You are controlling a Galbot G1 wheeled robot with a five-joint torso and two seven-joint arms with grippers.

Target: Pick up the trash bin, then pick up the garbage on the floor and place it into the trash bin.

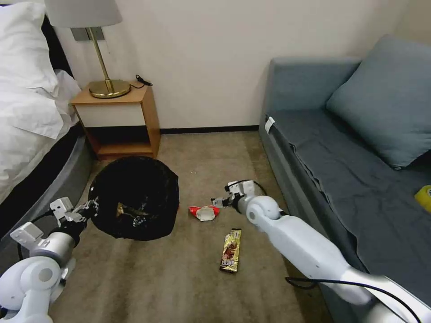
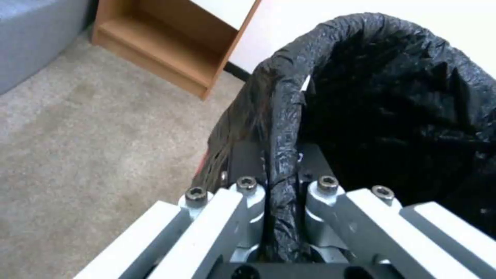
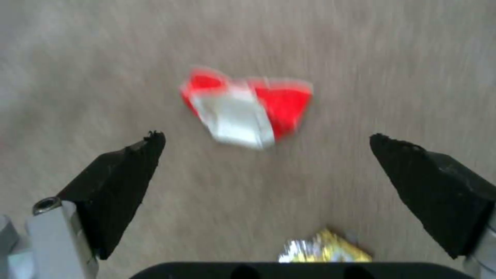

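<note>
The trash bin point(image 1: 134, 197), lined with a crinkly black bag, is held at its rim by my left gripper point(image 1: 90, 207), which is shut on the bagged rim point(image 2: 281, 155). Some litter lies inside the bin. On the carpet right of the bin lies a white packet with red ends point(image 1: 204, 212) point(image 3: 243, 106). My right gripper point(image 1: 217, 202) point(image 3: 266, 141) hovers open just above and beside that packet, its black fingertips point(image 3: 129, 170) spread wide. A brown-gold snack wrapper point(image 1: 230, 250) point(image 3: 323, 252) lies nearer to me on the floor.
A wooden nightstand point(image 1: 119, 119) with a brass lamp point(image 1: 107, 85) stands behind the bin, against the wall. A bed point(image 1: 31, 112) runs along the left. A blue sofa point(image 1: 350, 152) bounds the right, with a yellow tape roll point(image 1: 423, 197) on it. Open carpet lies in front.
</note>
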